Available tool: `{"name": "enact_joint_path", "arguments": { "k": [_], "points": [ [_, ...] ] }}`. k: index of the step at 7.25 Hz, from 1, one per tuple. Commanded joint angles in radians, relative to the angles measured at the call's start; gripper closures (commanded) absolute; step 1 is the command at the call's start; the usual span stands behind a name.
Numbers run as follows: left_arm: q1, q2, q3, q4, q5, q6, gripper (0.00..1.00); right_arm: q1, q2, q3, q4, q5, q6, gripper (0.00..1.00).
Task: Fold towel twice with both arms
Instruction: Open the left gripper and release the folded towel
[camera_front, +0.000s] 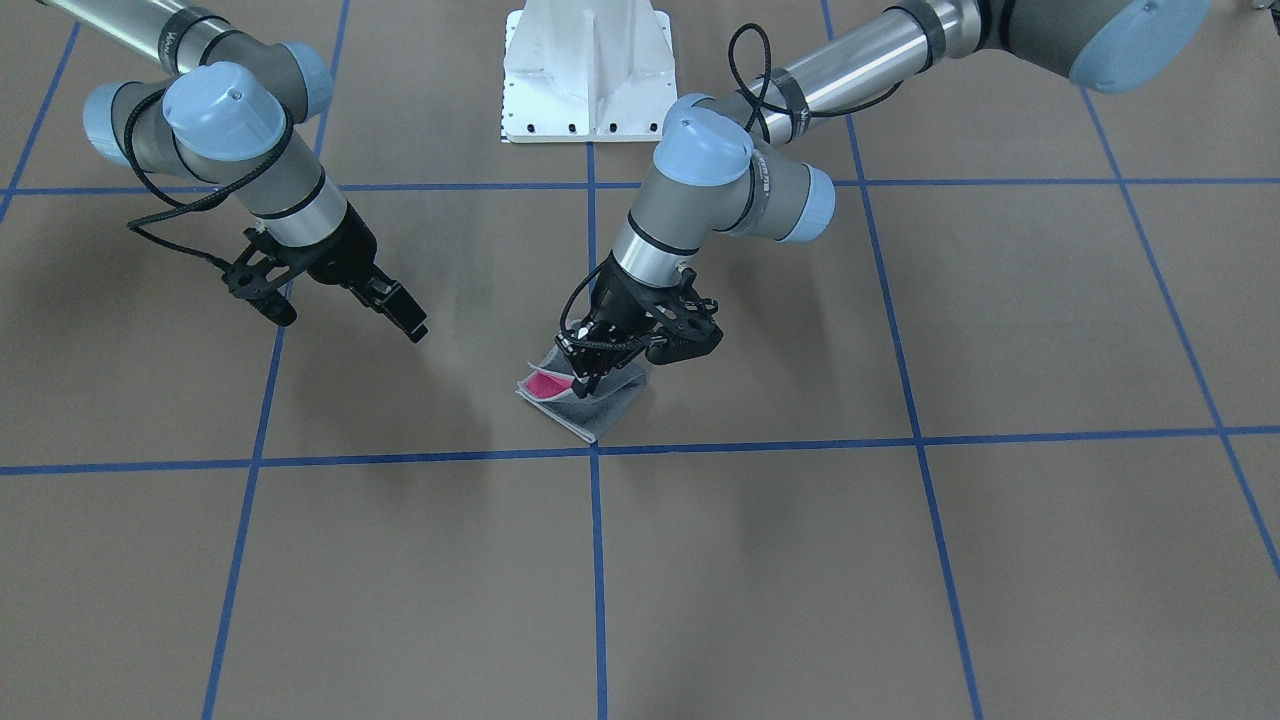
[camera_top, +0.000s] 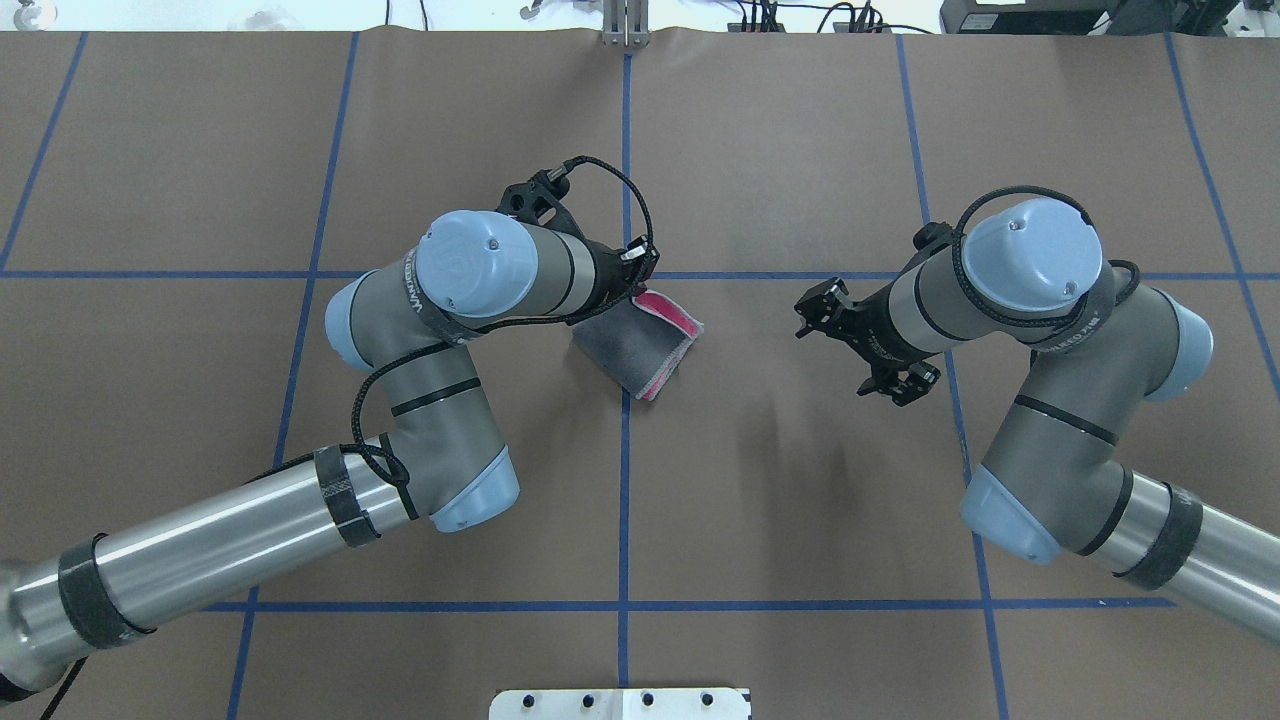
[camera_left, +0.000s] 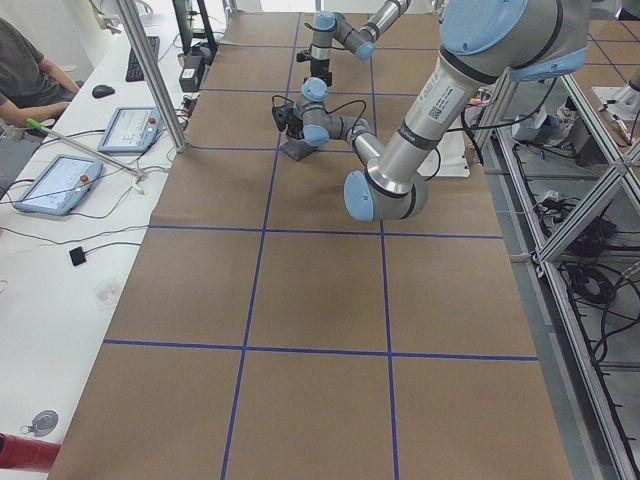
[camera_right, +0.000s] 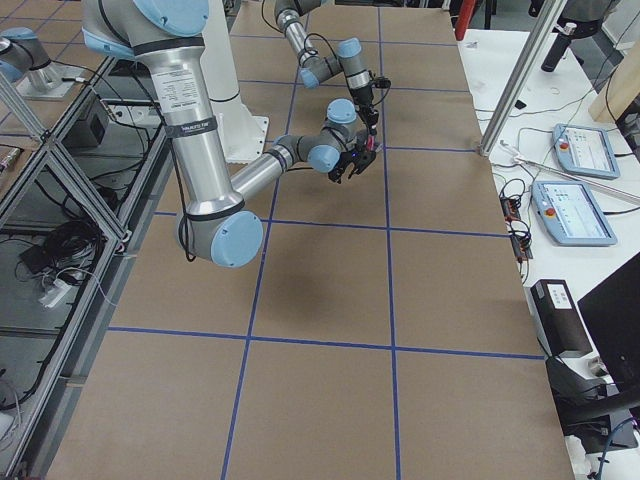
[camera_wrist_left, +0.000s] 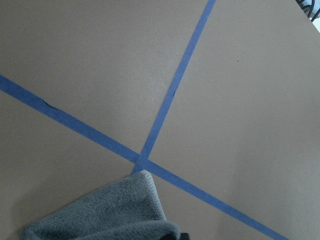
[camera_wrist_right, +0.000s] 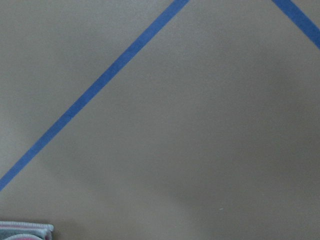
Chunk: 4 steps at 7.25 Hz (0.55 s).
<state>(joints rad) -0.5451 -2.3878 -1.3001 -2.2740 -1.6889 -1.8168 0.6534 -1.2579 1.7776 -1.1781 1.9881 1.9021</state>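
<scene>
The towel (camera_front: 590, 405) lies folded small near the table's middle, at a crossing of blue tape lines. Its grey face is up and pink shows at its open edges (camera_top: 668, 310). My left gripper (camera_front: 588, 375) stands on the towel's near corner, shut on a raised flap whose pink face shows. In the overhead view the left gripper (camera_top: 628, 288) is mostly hidden under its wrist. The left wrist view shows a grey towel corner (camera_wrist_left: 125, 210). My right gripper (camera_front: 405, 318) hangs open and empty above bare table, apart from the towel. It also shows in the overhead view (camera_top: 808, 310).
The white bolted pedestal (camera_front: 588, 70) stands at the robot's side of the table. Blue tape lines (camera_top: 625, 500) grid the brown table cover. Tablets (camera_left: 55, 185) and a seated person (camera_left: 25, 70) are beyond the table's far edge.
</scene>
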Motion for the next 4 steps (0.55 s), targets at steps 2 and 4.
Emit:
{"name": "enact_joint_path", "arguments": {
  "k": [2, 4],
  "points": [
    [-0.013, -0.037, 0.062, -0.005, 0.0, 0.001, 1.0, -0.011, 0.0, -0.001, 0.0, -0.011, 0.0, 0.0],
    [-0.016, -0.054, 0.096, -0.019, 0.0, 0.001, 0.59, -0.02, -0.001, -0.001, 0.0, -0.026, 0.0, 0.0]
  ]
}}
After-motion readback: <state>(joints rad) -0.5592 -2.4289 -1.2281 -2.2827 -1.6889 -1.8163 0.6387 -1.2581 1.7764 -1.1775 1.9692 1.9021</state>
